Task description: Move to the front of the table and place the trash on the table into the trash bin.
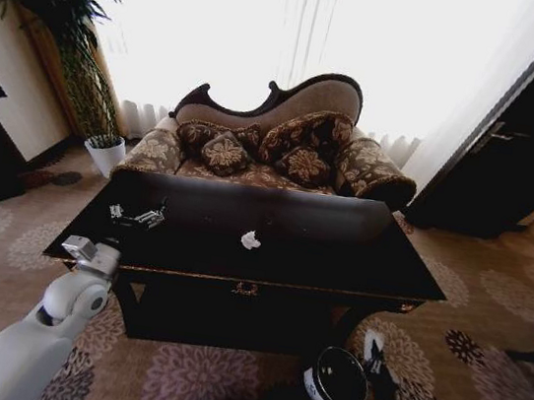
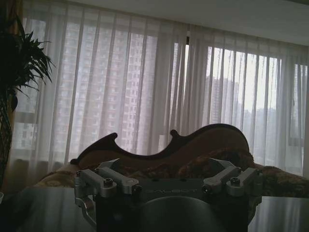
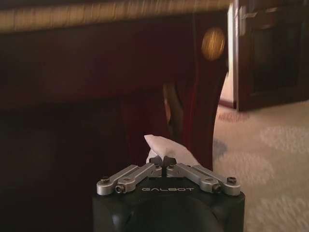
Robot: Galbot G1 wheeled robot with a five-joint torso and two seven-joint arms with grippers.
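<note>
Trash [image 3: 166, 148] — white wad pinched in right end effector [image 3: 163, 160] marked GALBOT.

Your left arm [image 1: 28, 346] was a smooth pale grey-white tube with a rounded ball-like joint near the wrist, and a small boxy silver block sat above that joint. Your left tool [image 2: 169, 180] had a dark, nearly black body with faint raised lettering across its face. Silver metal link bars ran along each side of it, each pinned by dark round screws. Your right tool [image 3: 163, 160] matched it: a black housing with "GALBOT" in pale letters, silver link bars with dark screws, and small dark fingertips [image 3: 157, 161].
</note>
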